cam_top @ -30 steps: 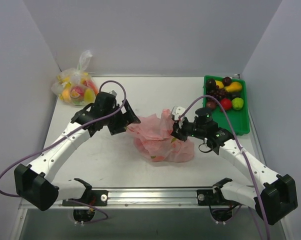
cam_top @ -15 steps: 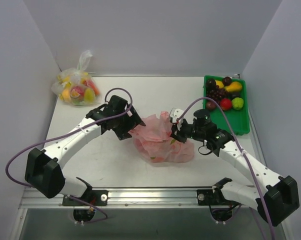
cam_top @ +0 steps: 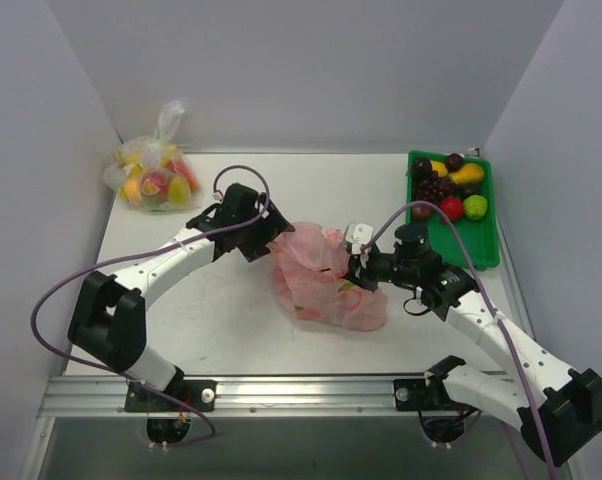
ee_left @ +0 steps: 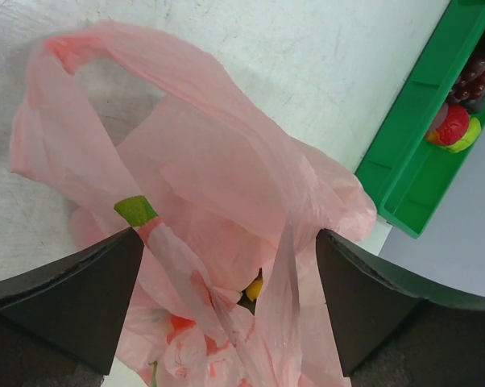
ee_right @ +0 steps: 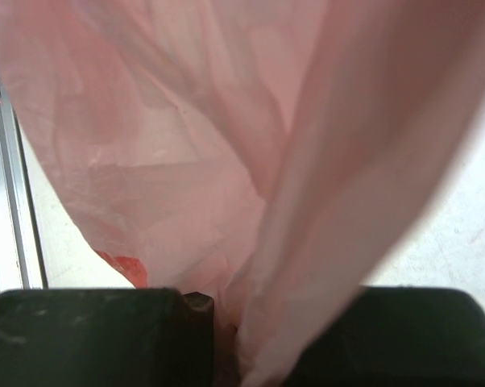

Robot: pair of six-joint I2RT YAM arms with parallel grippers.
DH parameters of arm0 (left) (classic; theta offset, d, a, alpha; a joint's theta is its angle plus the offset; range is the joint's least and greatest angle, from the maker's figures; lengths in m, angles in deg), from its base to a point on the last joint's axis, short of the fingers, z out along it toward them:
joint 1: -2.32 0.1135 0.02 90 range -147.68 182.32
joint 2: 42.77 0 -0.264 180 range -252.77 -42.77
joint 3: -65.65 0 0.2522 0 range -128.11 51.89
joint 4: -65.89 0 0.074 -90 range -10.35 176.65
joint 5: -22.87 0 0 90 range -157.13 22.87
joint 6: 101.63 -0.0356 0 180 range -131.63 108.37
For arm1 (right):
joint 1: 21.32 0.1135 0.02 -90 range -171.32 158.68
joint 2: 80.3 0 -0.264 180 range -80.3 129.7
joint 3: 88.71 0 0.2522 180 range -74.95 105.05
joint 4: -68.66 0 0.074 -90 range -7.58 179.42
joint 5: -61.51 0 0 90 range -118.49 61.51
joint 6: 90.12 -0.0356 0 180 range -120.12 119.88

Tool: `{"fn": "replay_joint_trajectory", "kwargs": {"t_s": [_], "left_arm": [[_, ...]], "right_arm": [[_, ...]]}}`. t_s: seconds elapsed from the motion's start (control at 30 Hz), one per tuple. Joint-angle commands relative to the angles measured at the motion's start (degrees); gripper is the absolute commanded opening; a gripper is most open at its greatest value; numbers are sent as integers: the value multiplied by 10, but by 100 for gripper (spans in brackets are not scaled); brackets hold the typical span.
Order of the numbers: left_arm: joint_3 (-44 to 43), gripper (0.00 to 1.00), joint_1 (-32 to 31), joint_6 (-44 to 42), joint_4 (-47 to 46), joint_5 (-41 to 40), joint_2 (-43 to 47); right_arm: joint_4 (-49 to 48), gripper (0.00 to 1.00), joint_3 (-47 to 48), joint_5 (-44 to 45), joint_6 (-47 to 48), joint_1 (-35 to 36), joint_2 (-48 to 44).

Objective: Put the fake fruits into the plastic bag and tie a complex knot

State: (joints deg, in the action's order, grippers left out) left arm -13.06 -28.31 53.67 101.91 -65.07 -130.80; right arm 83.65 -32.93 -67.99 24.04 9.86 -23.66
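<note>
Before the wide left tool [cam_top: 269, 233] lies the plastic bag [cam_top: 316, 272], held by the right one.

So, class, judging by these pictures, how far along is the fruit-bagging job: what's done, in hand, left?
Done: no fruit is yet in the thin translucent pink plastic bag. In hand: the right hand is shut on the bag's plastic; the open left hand straddles it. Left: plastic fruits lie in the green tray, and no knot is tied.
</note>
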Motion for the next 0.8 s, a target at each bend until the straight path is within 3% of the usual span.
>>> {"fn": "replay_joint_trajectory", "kwargs": {"t_s": [0.0,0.23,0.27,0.3,0.33,0.47,0.53,0.67,0.7,0.77], "left_arm": [[6,97,1,0,-48,-3,-14],[19,98,-12,2,-33,-1,0],[26,94,-11,1,-52,-1,2],[39,85,-10,-3,-68,0,1],[46,63,-5,-14,-91,8,1],[60,14,20,-75,-254,70,-3],[75,0,38,-104,-319,120,-3],[104,0,67,-206,-445,273,21],[109,0,72,-234,-455,342,41],[142,0,74,-313,-490,393,70]], "right_arm": [[12,0,-5,-22,14,3,-16],[32,0,-9,-35,25,4,-29],[34,0,-9,-39,26,4,-28],[36,0,-9,-40,26,4,-28],[39,0,-9,-42,26,4,-29],[47,0,-5,-41,15,-4,-27],[47,0,-7,-35,13,-8,-29],[48,0,14,-3,-56,-44,-13],[49,0,29,0,-75,-55,-2],[54,0,44,19,-124,-78,9]]}}
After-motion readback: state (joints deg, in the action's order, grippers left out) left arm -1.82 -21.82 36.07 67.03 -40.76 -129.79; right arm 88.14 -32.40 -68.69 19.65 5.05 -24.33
